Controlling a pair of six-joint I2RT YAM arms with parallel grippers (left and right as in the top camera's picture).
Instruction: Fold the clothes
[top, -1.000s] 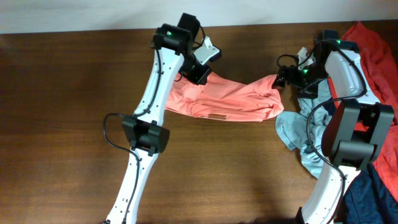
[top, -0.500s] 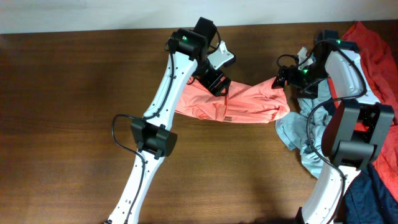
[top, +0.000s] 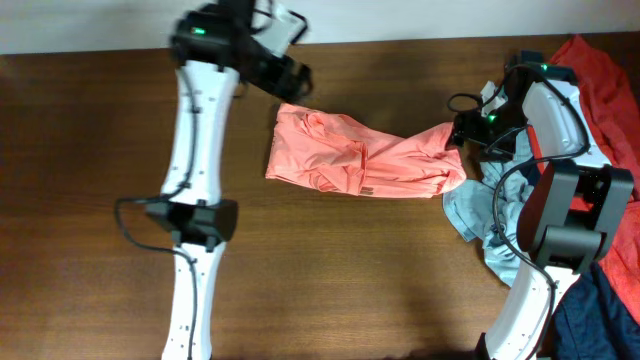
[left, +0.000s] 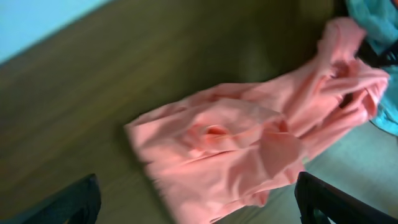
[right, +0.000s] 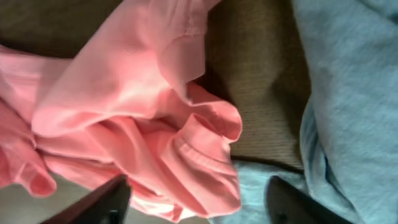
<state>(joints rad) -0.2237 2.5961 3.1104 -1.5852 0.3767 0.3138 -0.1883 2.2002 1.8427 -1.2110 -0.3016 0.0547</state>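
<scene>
We've got the salmon-pink shirt (top: 350, 160) lying rumpled on the table (top: 100, 220), the left gripper (left: 196, 186) spread wide and empty above it, and the right gripper (right: 198, 185) agape, clamping nothing, over its bunched end beside the grey-blue garment (right: 348, 93).

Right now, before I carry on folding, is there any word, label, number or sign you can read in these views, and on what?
No text can be read in any view.
On the salmon-pink shirt, a small dark patch, perhaps a label: too small to read.
Nothing else shows print.
</scene>
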